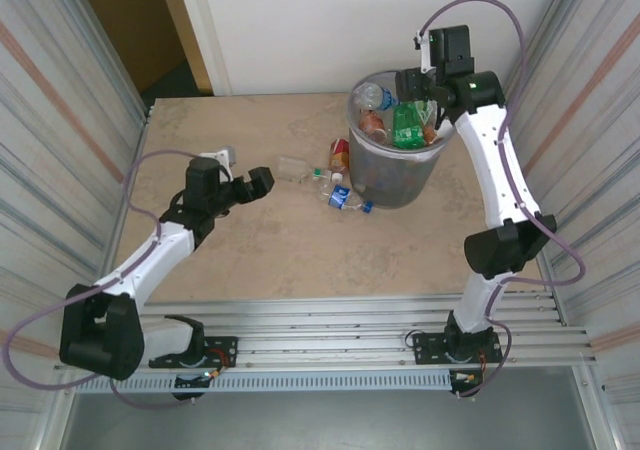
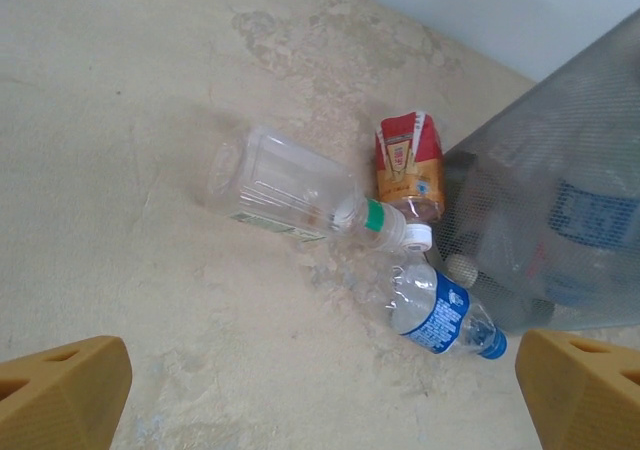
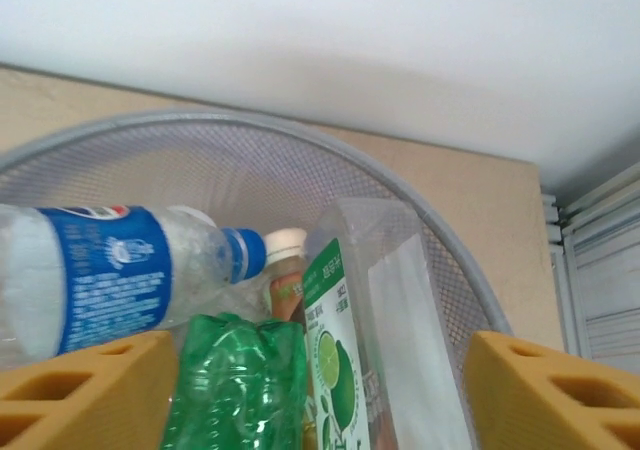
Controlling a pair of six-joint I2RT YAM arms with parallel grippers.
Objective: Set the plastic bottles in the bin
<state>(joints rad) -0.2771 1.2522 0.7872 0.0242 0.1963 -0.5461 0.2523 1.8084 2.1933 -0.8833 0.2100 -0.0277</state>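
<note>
Crowding the bin [image 1: 396, 178], bottles [image 1: 407, 126] half-hidden under right gripper [image 3: 316, 392]

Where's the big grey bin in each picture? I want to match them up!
Top external: the bin stands on the far right part of the table.
Left wrist: its mesh wall is at the right edge, beside the blue-labelled bottle.
Right wrist: its round wall curves across the middle, with the green bottle inside.
Shared landmark: the beige table under it.
</note>
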